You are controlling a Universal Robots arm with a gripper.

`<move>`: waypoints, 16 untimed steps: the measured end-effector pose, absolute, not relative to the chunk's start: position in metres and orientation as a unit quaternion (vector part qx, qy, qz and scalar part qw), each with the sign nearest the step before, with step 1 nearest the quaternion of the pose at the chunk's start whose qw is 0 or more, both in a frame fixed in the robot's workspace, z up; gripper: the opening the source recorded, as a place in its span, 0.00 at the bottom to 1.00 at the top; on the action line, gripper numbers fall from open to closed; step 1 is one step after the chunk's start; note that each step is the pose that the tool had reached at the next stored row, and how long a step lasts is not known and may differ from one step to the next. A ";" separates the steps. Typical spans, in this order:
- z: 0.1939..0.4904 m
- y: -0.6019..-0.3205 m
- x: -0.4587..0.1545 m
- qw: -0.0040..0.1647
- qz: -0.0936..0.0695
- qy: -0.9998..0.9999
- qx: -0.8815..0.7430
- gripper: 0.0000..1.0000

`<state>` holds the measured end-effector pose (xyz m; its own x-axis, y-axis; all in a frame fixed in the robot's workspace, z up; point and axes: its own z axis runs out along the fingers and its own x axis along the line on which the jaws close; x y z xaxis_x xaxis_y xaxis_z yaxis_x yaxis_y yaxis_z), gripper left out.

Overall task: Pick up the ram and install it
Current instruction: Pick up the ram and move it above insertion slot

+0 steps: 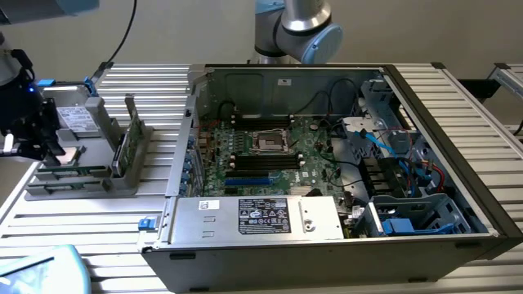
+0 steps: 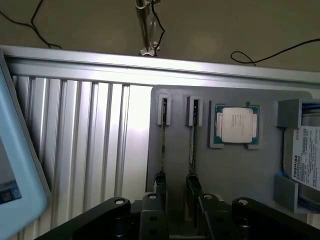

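In the exterior view the gripper [image 1: 41,150] hangs at nine o'clock over the grey parts holder [image 1: 73,184], well apart from the open computer case [image 1: 270,86] at centre. The ram [image 1: 122,153] stands on its long edge in a slot of that holder, at the gripper's five o'clock. Its long axis runs roughly nine to three o'clock, and its flat faces turn toward twelve and six.

In the wrist view the ram [image 2: 164,145] appears edge-on as a thin line held by grey end posts. A second stick [image 2: 192,145] stands just beside it and parallel, with the processor [image 2: 237,125] flat in its pocket beyond and a Toshiba hard drive [image 2: 305,155] past that. The fingers [image 2: 150,212] are spread and empty, and the sticks line up with one finger each, so I cannot tell which one is meant.

The step looks like lining up for the grasp. Done well, the gap centres on one stick alone, the pads meet its flat faces near mid-length, and the closing line stays square to the board
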<state>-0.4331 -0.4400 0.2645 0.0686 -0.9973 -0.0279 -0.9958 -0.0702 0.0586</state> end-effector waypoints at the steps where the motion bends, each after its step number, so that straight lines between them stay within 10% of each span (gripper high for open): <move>1: 0.263 -0.440 -0.433 0.012 -0.030 -0.681 0.731 0.31; 16: 0.235 -0.441 -0.433 0.012 -0.030 -0.667 0.745 0.31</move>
